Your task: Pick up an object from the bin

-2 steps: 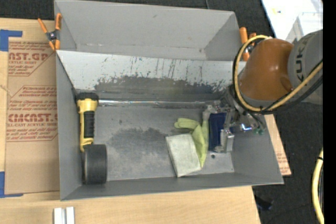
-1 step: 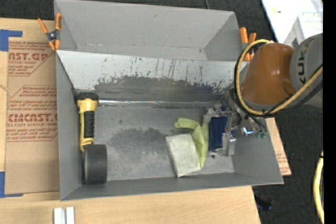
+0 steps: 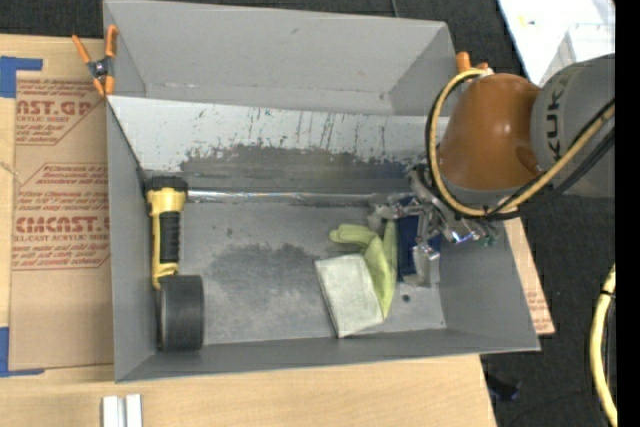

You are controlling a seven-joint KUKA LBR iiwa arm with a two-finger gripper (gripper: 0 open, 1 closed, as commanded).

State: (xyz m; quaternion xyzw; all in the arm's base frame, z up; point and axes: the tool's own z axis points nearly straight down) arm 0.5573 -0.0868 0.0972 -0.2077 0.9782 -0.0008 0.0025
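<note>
Bin [image 3: 300, 65] of grey sheet metal, with sloping walls and a scuffed, streaked floor, holds five loose things. At the floor's left end lies one torch-shaped tool [image 3: 165, 235] with a yellow plastic body and a black ribbed grip, set lengthwise along the left wall. Its lower end is black, a short smooth cylinder, in the near left corner. Right of the middle lies one pale grey-white pad [image 3: 350, 295], flat, roughly square and soft-looking, with a faintly mottled surface. Two pale green pieces, smooth and rounded like soft plastic or rubber, lie against it. One long piece [image 3: 378, 267] runs along the pad's right edge. The other, a shorter piece [image 3: 350, 235], lies crosswise just above the pad's upper corner. Just beside the long piece, on its right, is one narrow dark blue piece [image 3: 405, 247], straight-edged; its material cannot be told.

The gripper [image 3: 420, 250] reaches in from the right, below the arm's glossy orange-brown domed cover [image 3: 490, 130], which is ringed by black and yellow cables. It is low over the right end of the floor, right at the blue piece and near the green ones, well apart from the tool. Metal parts and wires crowd around it, so whether it is wide, narrow or holding anything cannot be told.
</note>
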